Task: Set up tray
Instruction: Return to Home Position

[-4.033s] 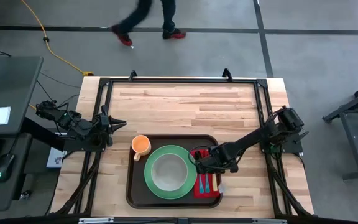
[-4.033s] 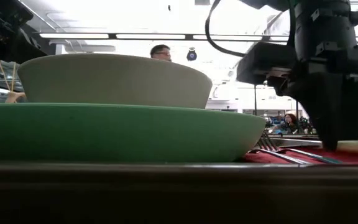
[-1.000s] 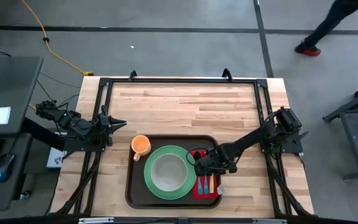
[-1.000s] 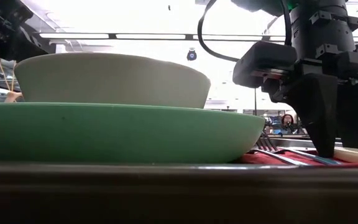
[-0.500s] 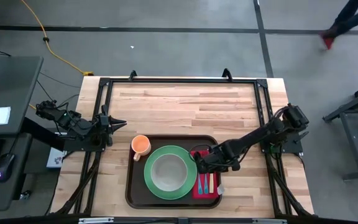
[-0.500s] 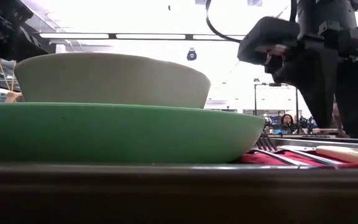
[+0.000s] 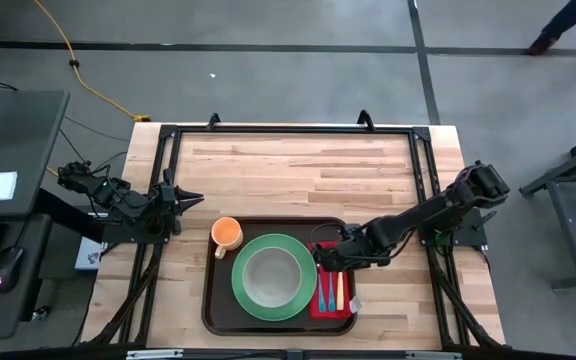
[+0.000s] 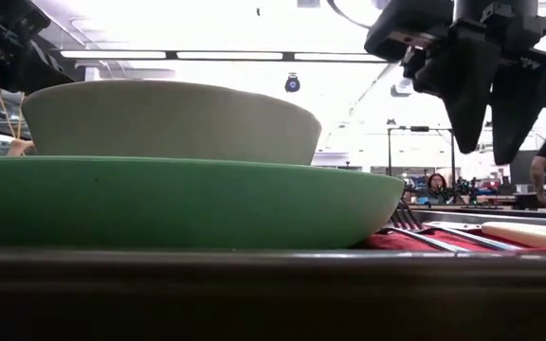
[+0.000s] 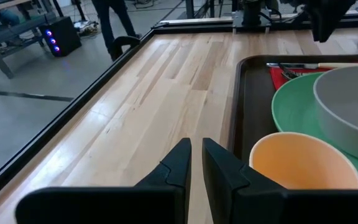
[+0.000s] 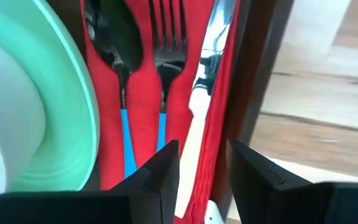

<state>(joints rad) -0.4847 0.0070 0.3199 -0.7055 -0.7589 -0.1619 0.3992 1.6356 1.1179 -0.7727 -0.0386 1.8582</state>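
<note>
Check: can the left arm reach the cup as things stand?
Probably yes. The left gripper waits over bare table just left of the cup, which stands at the tray's left end. Nothing lies between them, and the right gripper hangs over the cutlery, clear of that path.

right gripper (image 7: 328, 258) risen clear of the red napkin (image 10: 143, 93), pulled back, apparently a little

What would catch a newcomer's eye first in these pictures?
The green plate with a pale bowl on it fills the middle of the dark brown tray, an orange cup beside it on the tray's left side. To the plate's right, a spoon, fork and knife lie side by side on a red napkin, with the right claw hovering open just above them.
</note>
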